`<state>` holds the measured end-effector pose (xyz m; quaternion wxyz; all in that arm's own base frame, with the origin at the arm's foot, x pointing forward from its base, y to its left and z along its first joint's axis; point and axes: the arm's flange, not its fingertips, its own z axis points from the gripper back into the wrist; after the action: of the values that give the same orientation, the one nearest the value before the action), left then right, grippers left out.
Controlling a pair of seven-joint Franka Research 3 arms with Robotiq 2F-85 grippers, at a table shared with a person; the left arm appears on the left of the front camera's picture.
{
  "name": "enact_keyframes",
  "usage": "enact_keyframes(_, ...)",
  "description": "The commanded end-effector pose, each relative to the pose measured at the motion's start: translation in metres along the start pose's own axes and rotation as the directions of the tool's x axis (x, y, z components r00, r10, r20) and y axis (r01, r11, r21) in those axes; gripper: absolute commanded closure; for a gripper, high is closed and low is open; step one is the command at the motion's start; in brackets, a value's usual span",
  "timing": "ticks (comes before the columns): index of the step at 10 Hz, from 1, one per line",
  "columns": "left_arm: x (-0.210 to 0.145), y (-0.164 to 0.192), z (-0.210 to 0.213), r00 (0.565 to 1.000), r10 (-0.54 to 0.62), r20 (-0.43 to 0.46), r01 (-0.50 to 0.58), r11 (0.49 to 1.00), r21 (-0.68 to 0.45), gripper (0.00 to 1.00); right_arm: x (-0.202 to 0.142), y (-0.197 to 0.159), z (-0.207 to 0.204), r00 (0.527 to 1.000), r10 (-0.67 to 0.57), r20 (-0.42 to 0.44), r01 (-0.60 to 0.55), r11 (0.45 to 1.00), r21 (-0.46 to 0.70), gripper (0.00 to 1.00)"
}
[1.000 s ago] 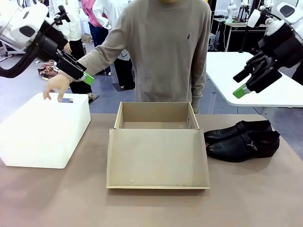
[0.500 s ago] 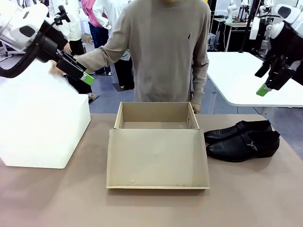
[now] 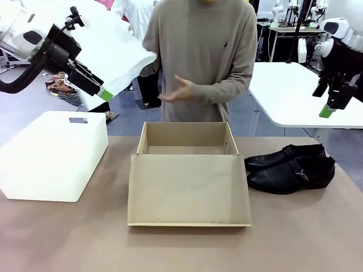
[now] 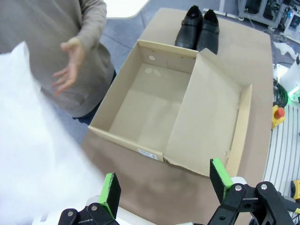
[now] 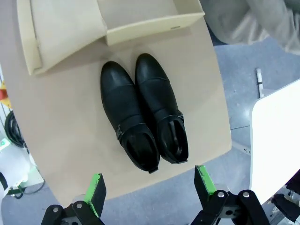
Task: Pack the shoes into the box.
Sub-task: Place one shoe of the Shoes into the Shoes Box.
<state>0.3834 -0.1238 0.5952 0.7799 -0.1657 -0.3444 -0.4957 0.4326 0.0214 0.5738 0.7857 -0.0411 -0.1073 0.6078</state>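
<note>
The tan cardboard box [image 3: 184,146] stands open at the table's middle, its flap lid [image 3: 188,190] lying flat toward me and its inside bare cardboard [image 4: 140,110]. The black shoes [image 3: 290,166] sit side by side on the table right of it, toes toward the box [image 5: 140,110]. My left gripper [image 3: 102,90] hangs open high at the left, above the white bin; its green pads [image 4: 111,193] frame the box from above. My right gripper [image 3: 327,109] hangs open high above the shoes, pointing down, with the pair between its pads [image 5: 96,185].
A large white plastic bin [image 3: 52,154] sits at the table's left. The person stands behind the box, holding a big white sheet [image 3: 116,48] up near my left arm, the other hand [image 3: 177,90] raised. A white table [image 3: 295,90] stands at the back right.
The person's hand left the white bin and swung a white sheet up beside my left arm. My right gripper turned to point downward and shifted right. The left arm stayed still.
</note>
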Motion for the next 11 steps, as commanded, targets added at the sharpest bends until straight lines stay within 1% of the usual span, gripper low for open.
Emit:
enact_keyframes(1,-0.001,0.001,0.0,1.0,0.001,0.014,-0.001,1.0,-0.015,0.0,0.001,0.007,0.004,1.0,-0.005,0.017,0.005,1.0,-0.003,0.0)
enact_keyframes(7,-0.001,0.001,0.0,1.0,0.001,0.014,-0.001,1.0,-0.015,0.0,0.004,0.003,0.006,1.0,0.004,0.008,-0.004,1.0,-0.008,0.0)
enact_keyframes(8,-0.001,0.001,0.0,1.0,0.001,0.014,-0.001,1.0,-0.015,0.0,0.006,-0.003,-0.002,0.999,0.047,0.025,-0.047,0.999,-0.002,0.0)
enact_keyframes(9,-0.001,0.001,0.0,1.0,0.001,0.014,-0.001,1.0,-0.015,0.0,0.003,-0.013,-0.007,0.998,0.056,0.01,-0.056,0.998,-0.003,0.0)
enact_keyframes(11,-0.001,0.001,0.0,1.0,0.001,0.014,-0.001,1.0,-0.015,0.0,-0.005,-0.034,-0.02,0.994,0.11,0.004,-0.11,0.994,0.019,0.0)
